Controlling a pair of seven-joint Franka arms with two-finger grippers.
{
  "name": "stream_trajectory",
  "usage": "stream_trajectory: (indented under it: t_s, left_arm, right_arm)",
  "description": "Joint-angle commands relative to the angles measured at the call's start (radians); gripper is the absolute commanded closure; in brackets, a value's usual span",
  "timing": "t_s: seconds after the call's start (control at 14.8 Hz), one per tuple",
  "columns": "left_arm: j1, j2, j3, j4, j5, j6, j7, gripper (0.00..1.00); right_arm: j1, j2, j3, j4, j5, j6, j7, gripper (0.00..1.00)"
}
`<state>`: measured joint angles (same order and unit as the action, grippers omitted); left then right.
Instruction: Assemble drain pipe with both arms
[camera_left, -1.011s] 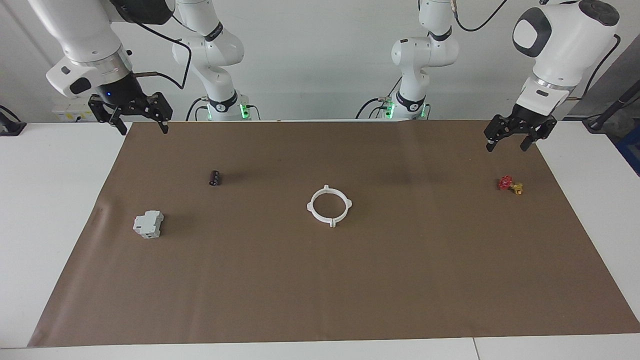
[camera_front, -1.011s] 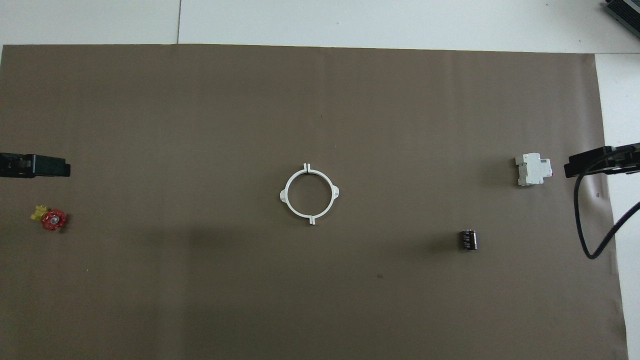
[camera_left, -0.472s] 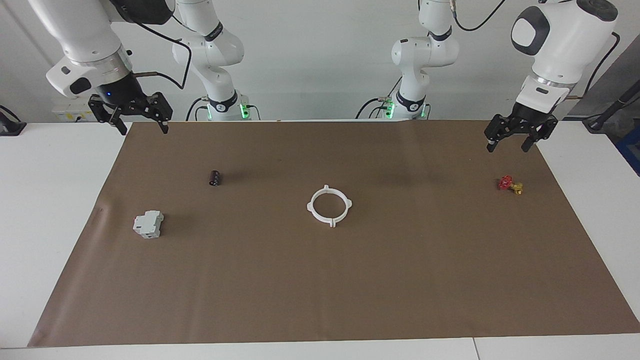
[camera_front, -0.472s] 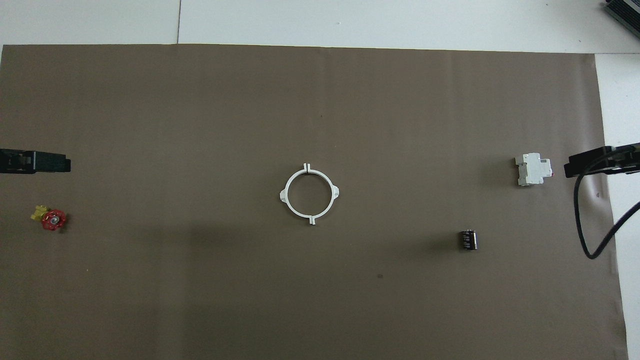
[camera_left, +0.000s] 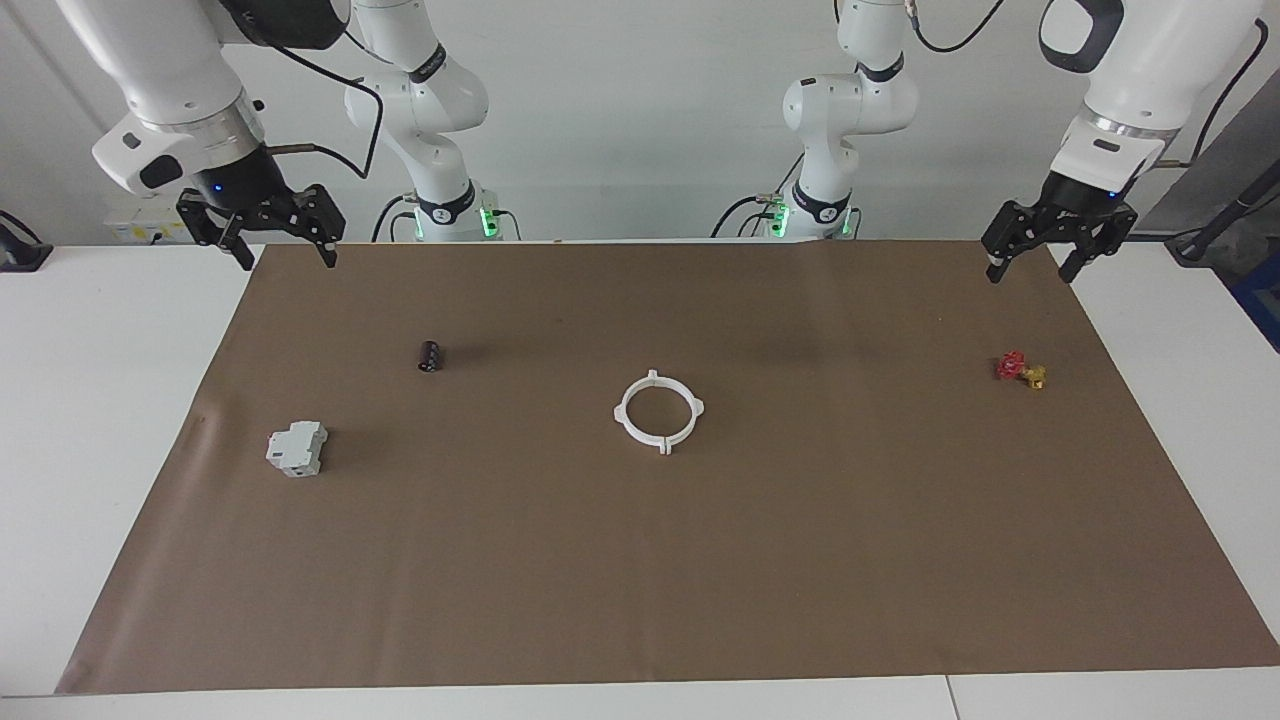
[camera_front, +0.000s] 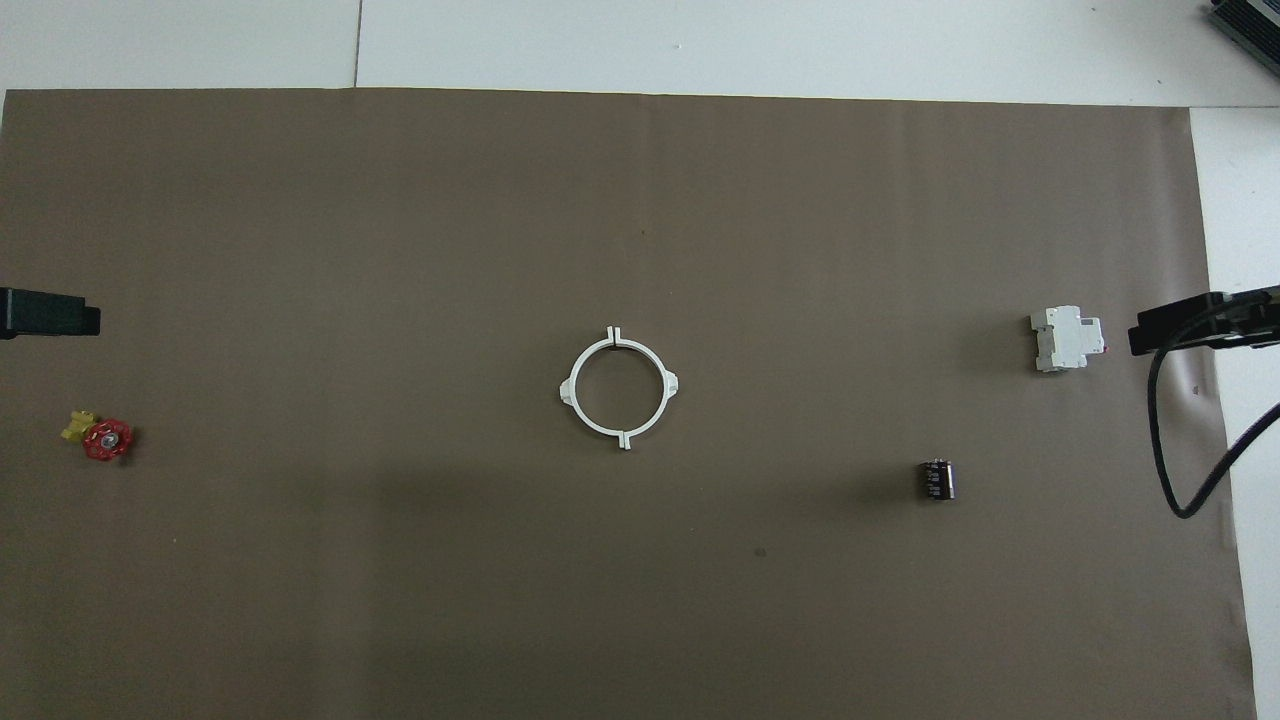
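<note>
The drain pipe (camera_left: 664, 444) lies flat in the middle of the brown mat as one closed white ring (camera_front: 622, 436), its two halves meeting at small tabs. No gripper touches it. My left gripper (camera_left: 1030, 275) hangs open and holds nothing, over the mat's edge at the left arm's end of the table; only its tip (camera_front: 50, 313) shows from overhead. My right gripper (camera_left: 288, 262) hangs open and holds nothing, over the mat's edge at the right arm's end, seen from overhead at the picture's border (camera_front: 1180, 335).
A grey-white boxy block (camera_left: 297, 449) and a small black cylinder (camera_left: 430, 356) lie toward the right arm's end. A small red and yellow valve (camera_left: 1020, 370) lies toward the left arm's end. The brown mat (camera_left: 640, 580) covers most of the white table.
My left gripper has risen and drawn outward toward its end of the table, away from the valve. The right arm and the ring have not moved.
</note>
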<state>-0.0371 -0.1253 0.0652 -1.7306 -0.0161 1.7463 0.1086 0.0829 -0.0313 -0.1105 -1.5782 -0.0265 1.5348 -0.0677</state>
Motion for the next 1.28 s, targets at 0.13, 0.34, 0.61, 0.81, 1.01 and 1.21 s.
stream_trajectory:
  t_s: [0.13,0.34,0.61,0.81,1.01,1.21]
  left_arm:
    - [-0.04,0.066,0.018,0.059,-0.007,-0.051,-0.006,0.0]
    - [-0.047,0.088,0.013,0.09,-0.007,-0.062,-0.007,0.0]
    - [-0.063,0.177,0.016,0.227,-0.007,-0.153,-0.01,0.0]
    - [-0.066,0.138,0.013,0.197,-0.007,-0.137,-0.017,0.0]
    - [-0.067,0.138,0.012,0.195,-0.007,-0.142,-0.015,0.0]
    - [-0.067,0.122,0.008,0.18,-0.007,-0.133,-0.014,0.0]
  right_arm:
    - [-0.014,-0.01,0.008,-0.005,0.014,-0.008,0.012,0.0]
    - [-0.014,-0.01,0.008,-0.005,0.014,-0.01,0.012,0.0]
    - [-0.014,-0.01,0.008,-0.005,0.014,-0.008,0.014,0.0]
    - [-0.018,-0.01,0.005,-0.005,0.014,-0.002,0.016,0.0]
    - [-0.037,-0.01,0.0,-0.006,0.014,-0.001,0.011,0.0]
    - [-0.026,-0.009,0.008,-0.005,0.002,0.002,0.014,0.0]
